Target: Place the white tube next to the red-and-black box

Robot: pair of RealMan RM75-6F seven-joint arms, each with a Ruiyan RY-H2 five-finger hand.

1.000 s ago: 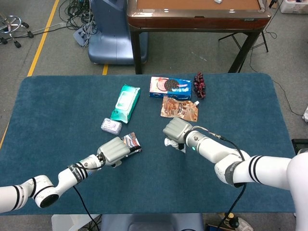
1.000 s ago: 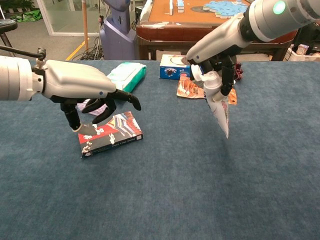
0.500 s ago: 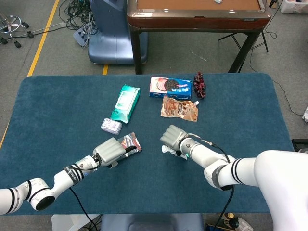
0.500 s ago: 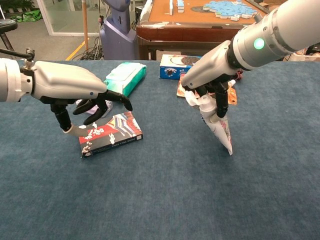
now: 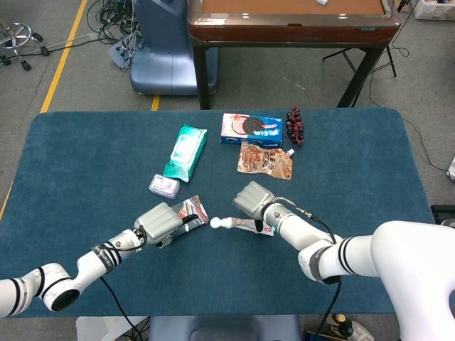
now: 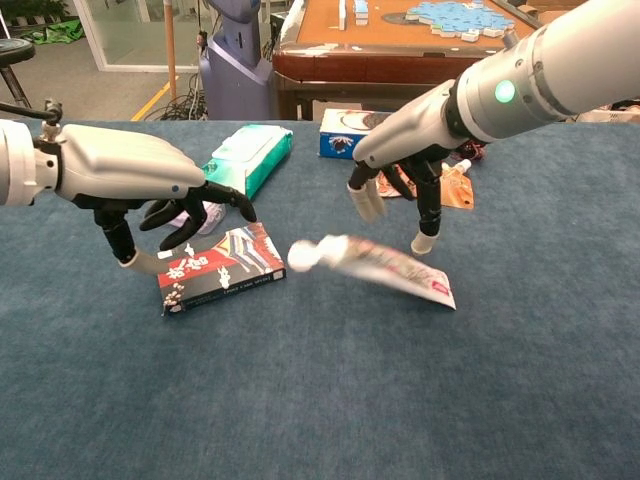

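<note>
1. The right hand (image 6: 400, 200) hangs with fingers spread, holding nothing; the left hand (image 6: 130, 175), loosely curled and empty, hovers over the red-and-black box (image 6: 222, 268).
2. The white plastic tube (image 6: 375, 266) lies just below the right hand, cap toward the box, mid-table (image 6: 320, 400).
3. Release looks done; next, lift clear.

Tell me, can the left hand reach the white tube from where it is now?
Probably yes. The white tube lies just beside the red-and-black box, over which the left hand hovers, and nothing stands between them. The right hand above it is open.
</note>
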